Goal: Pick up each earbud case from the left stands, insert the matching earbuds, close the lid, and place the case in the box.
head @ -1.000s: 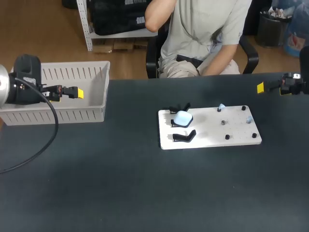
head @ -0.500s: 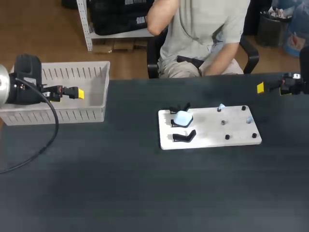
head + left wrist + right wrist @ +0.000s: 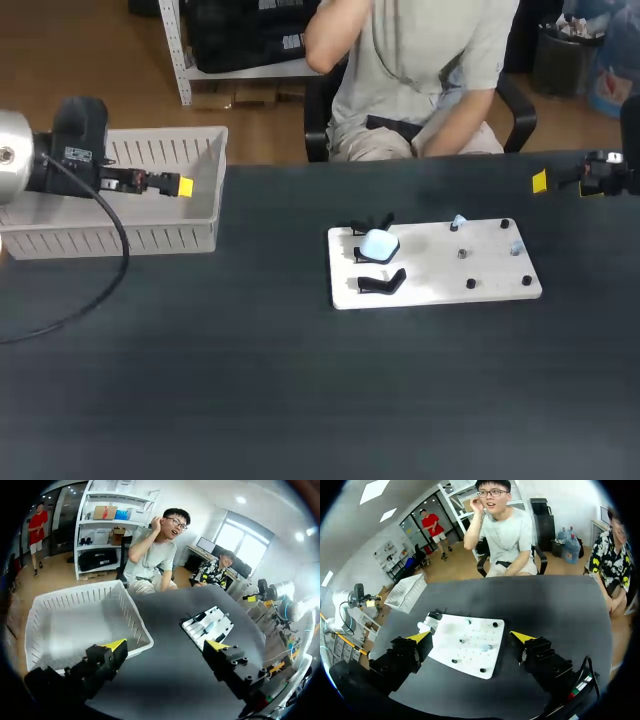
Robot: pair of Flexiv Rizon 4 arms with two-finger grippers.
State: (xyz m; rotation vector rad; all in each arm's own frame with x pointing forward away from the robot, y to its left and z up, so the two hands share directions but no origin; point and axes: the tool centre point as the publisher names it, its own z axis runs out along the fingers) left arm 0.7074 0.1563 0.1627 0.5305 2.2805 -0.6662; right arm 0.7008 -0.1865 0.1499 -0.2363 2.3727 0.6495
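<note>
On the white board (image 3: 500, 285) mid-surface, the pale blue earbud case (image 3: 379, 243) sits propped on its stand for easy pickup, while both grippers hang empty with fingers apart, the left gripper (image 3: 183, 186) above the box (image 3: 150, 238) and the right gripper (image 3: 540, 181) well apart.

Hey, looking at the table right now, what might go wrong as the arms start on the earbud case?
The pale blue rounded earbud case sits tight among black stands on the white board; an open claw may snag a stand. The tiny pale blue earbuds beside black pegs look easy to knock off. The left claw hangs over the white slatted box, whose wall it might clip.
</note>
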